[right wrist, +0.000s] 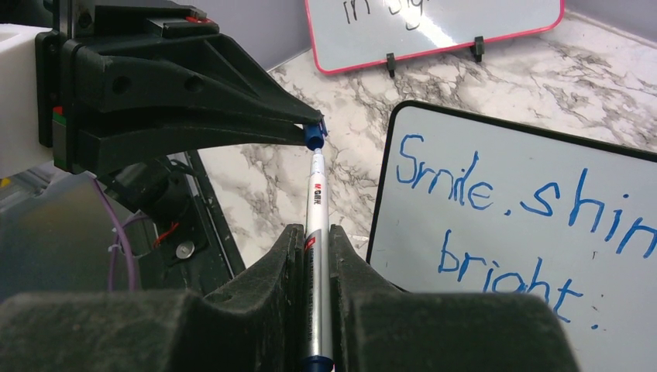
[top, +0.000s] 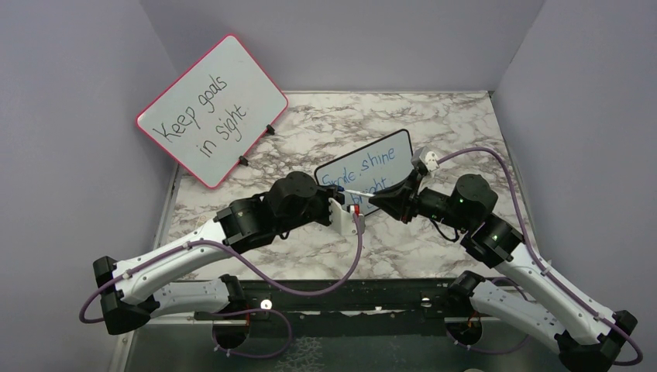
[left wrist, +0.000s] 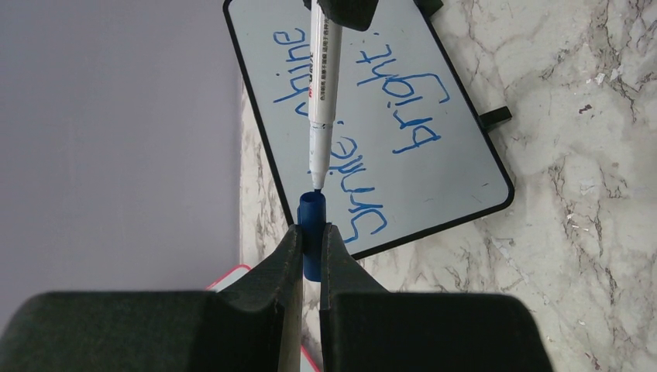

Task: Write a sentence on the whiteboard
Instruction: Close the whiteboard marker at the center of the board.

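Writing looks done — sentence fills the whiteboard; right gripper clamps the marker, left gripper pinches its cap — capping remains.

- Straight ahead of the left gripper, which pinches a blue cap, the marker and the right gripper clamped on it block the way.
- Ahead of the right jaws, the left gripper closes the path.
- Beyond the left jaws and to their right, the whiteboard stands propped.
- Further right of the left jaws, bare marble table lies open.
- Left of them, the wall stands near.
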Action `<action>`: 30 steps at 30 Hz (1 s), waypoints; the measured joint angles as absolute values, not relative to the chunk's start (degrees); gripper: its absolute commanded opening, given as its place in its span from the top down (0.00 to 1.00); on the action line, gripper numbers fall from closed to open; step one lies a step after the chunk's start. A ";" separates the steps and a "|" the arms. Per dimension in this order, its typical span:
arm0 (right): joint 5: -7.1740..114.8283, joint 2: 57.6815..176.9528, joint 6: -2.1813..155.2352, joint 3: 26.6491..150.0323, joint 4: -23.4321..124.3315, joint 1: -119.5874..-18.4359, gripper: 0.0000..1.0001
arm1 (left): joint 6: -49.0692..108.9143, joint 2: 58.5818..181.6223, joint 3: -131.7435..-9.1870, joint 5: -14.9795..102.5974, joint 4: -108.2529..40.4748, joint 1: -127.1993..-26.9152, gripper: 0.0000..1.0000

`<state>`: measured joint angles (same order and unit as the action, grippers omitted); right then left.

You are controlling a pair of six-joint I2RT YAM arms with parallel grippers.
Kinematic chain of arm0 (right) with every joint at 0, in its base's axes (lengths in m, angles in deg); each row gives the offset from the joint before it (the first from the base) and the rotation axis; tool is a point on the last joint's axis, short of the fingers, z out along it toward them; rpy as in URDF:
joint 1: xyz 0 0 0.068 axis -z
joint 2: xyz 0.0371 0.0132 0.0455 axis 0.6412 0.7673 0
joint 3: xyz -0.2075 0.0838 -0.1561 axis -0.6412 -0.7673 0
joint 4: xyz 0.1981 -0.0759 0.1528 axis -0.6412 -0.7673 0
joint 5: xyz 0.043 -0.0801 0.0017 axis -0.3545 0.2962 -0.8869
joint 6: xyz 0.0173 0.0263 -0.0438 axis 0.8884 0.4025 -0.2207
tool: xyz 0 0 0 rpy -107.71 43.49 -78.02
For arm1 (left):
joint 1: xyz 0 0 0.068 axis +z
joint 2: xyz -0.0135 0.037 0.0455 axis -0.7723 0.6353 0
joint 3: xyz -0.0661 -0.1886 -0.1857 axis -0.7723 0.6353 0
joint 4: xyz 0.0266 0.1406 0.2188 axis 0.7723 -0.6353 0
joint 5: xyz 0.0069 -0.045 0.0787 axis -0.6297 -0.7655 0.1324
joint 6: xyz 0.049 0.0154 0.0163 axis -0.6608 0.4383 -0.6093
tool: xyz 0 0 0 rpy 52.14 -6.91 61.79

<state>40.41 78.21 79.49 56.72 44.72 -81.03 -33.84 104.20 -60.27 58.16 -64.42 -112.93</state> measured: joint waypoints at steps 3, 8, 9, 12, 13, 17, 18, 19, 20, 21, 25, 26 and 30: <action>40.41 78.15 79.49 56.72 44.72 -81.03 0.99 | -33.86 104.35 -60.27 58.16 -64.40 -112.95 1.00; 40.45 78.13 79.49 56.72 44.72 -81.03 0.99 | -33.86 104.59 -60.27 58.16 -64.40 -112.95 1.00; 40.45 78.13 79.49 56.72 44.72 -81.03 0.99 | -33.88 104.62 -60.27 58.16 -64.40 -112.95 1.00; 40.45 78.15 79.49 56.72 44.72 -81.03 0.99 | -34.04 104.66 -60.27 58.14 -64.40 -112.97 1.00; 40.45 78.19 79.49 56.72 44.72 -81.03 0.99 | -34.06 104.66 -60.27 58.09 -64.40 -113.06 1.00; 40.41 78.58 79.52 56.72 44.74 -81.03 0.99 | -34.23 104.68 -60.27 57.63 -64.40 -113.60 1.00; 40.41 78.74 79.52 56.72 44.74 -81.03 0.99 | -34.28 104.73 -60.29 57.50 -64.40 -113.76 1.00; 40.41 78.91 79.52 56.72 44.74 -81.03 0.99 | -34.32 104.81 -60.29 57.41 -64.40 -113.87 1.00; 40.39 79.07 79.52 56.72 44.76 -81.03 0.99 | -34.41 104.94 -60.32 57.37 -64.40 -114.08 1.00; 40.39 79.26 79.52 56.72 44.76 -81.03 0.99 | -34.52 105.16 -60.34 57.26 -64.40 -114.26 1.00; 39.75 80.40 79.62 56.80 44.76 -81.03 0.99 | -34.85 106.04 -60.80 57.04 -64.44 -115.37 1.00; 39.47 80.84 79.71 56.96 44.72 -81.03 0.99 | -34.91 106.30 -61.01 57.09 -64.64 -115.75 1.00; 38.22 82.28 79.93 57.90 44.87 -81.03 0.99 | -35.17 107.15 -62.41 58.40 -65.84 -116.84 1.00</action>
